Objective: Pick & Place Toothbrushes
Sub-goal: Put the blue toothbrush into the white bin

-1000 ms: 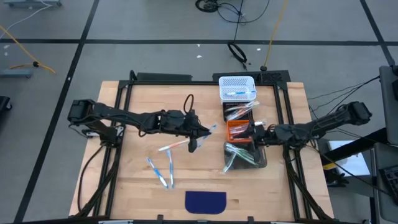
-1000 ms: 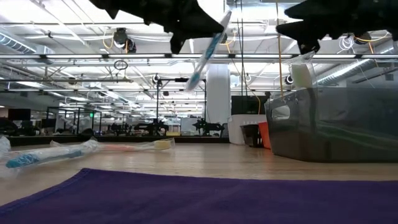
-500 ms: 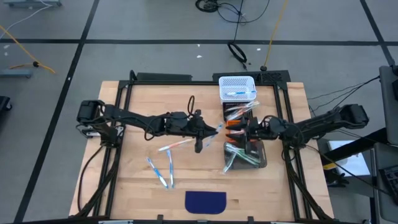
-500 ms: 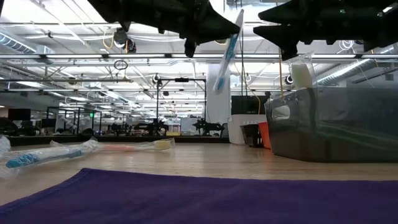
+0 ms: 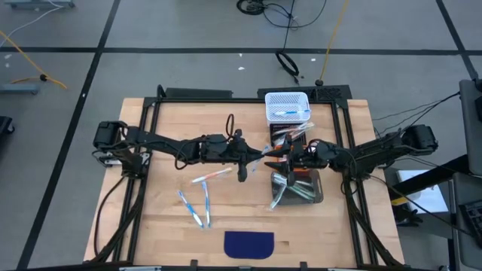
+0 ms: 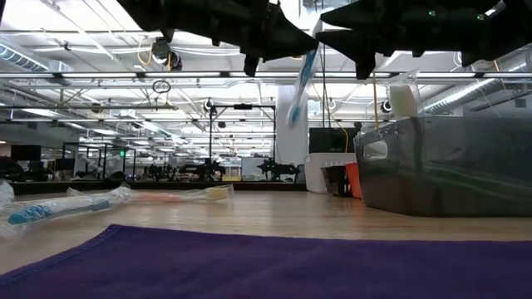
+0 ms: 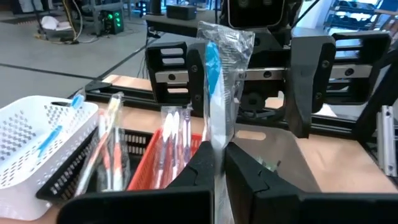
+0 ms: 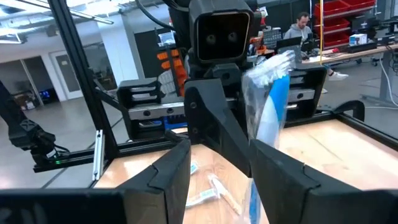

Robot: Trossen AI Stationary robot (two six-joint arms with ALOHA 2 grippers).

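My left gripper (image 5: 256, 156) is shut on a blue toothbrush in a clear wrapper (image 5: 269, 153), held in the air over the table's middle. My right gripper (image 5: 288, 159) is open and faces it from the right. Its fingers (image 7: 166, 70) stand on either side of the toothbrush's free end (image 8: 268, 115); whether they touch it, I cannot tell. Three more wrapped toothbrushes lie flat on the wood: an orange-white one (image 5: 212, 177) and two blue ones (image 5: 196, 206). Others sit in the bins. My left gripper pinches the wrapped toothbrush between its two fingers (image 7: 200, 167), on the wrapper near one end (image 7: 218, 149). The fingers come level from the table's left. The toothbrush (image 6: 299, 83) is lifted clear; in the low view it slants down below the fingers.
A row of bins stands on the right: a white basket (image 5: 287, 98), a black bin (image 5: 276, 140), an orange bin (image 5: 285, 153) and a clear grey bin (image 5: 310, 192). A purple cloth (image 5: 249, 243) lies at the near edge. A person (image 8: 302, 25) sits far behind.
My left gripper has carried the blue toothbrush toward the table's right, and the toothbrush has tipped steeper. My right gripper has moved from over the bins toward the table's left, up to the toothbrush, and now stands around its free end.
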